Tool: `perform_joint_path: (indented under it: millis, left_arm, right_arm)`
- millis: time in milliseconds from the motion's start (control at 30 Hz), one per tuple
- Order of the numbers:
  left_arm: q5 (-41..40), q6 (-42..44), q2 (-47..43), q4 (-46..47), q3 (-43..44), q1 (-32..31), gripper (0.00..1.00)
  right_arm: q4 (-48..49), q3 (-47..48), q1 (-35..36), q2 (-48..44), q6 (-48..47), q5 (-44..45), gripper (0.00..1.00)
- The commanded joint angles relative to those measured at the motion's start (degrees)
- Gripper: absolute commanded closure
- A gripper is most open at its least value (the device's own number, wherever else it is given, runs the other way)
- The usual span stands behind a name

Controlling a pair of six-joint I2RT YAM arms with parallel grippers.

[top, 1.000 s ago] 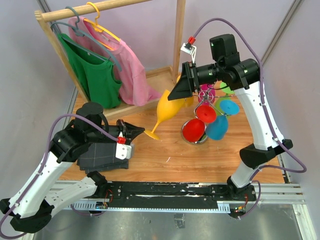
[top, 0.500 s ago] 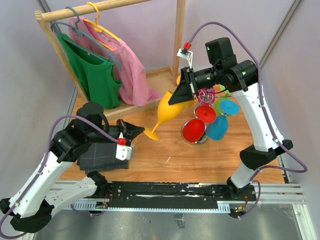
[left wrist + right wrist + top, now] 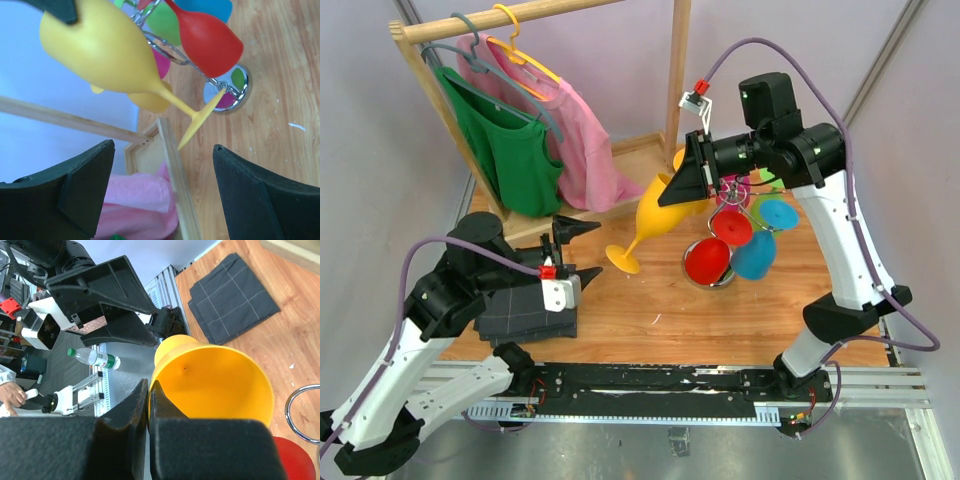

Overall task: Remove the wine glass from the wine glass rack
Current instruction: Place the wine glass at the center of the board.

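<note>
Wooden bench [image 3: 650, 315] under lilac walls [image 3: 370, 150]; the left claw [image 3: 585, 250], closed at the foot of the yellow wine glass [image 3: 655, 215] a second ago, now stands apart and back from it; the right claw [image 3: 149, 399] is clamped on that glass's rim, the wine glass rack [image 3: 239, 95] just behind it.

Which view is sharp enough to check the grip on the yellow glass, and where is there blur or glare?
Top external: evenly lit and sharp, yellow wine glass clear. Right wrist: the right gripper pinches the rim in focus, though its near fingers are dark and soft. Left wrist: glass slightly soft, wall washed out, wine glass rack base mirroring colours.
</note>
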Motion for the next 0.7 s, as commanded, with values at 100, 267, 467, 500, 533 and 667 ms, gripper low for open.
perform_joint_path:
  millis: [100,267,467,500,533,667]
  left_arm:
    - [-14.29,-21.30,-0.19,9.93,0.54,-0.34,0.09]
    - [-25.14,-37.42,0.44,13.06,1.66,-0.34,0.09]
    - [-35.42,-51.85,0.96,13.66,2.47,-0.32,0.09]
    - [-37.18,-54.80,0.88,13.63,2.47,-0.26,0.09]
    - [-38.94,-56.96,0.81,13.65,2.41,-0.26,0.08]
    - [-45.36,-64.31,-0.09,13.96,1.84,-0.26,0.04]
  right_arm:
    - [10.55,1.87,0.67,-3.35,6.60,0.24,0.99]
    - [11.59,2.05,0.74,-1.75,5.56,4.72,0.99]
    - [13.49,2.88,1.20,1.86,4.60,8.59,0.99]
    - [13.95,3.04,1.38,2.48,4.62,8.87,0.99]
    - [14.47,3.20,1.56,2.94,4.68,9.17,0.99]
    - [15.41,4.84,3.05,5.00,4.14,11.14,0.99]
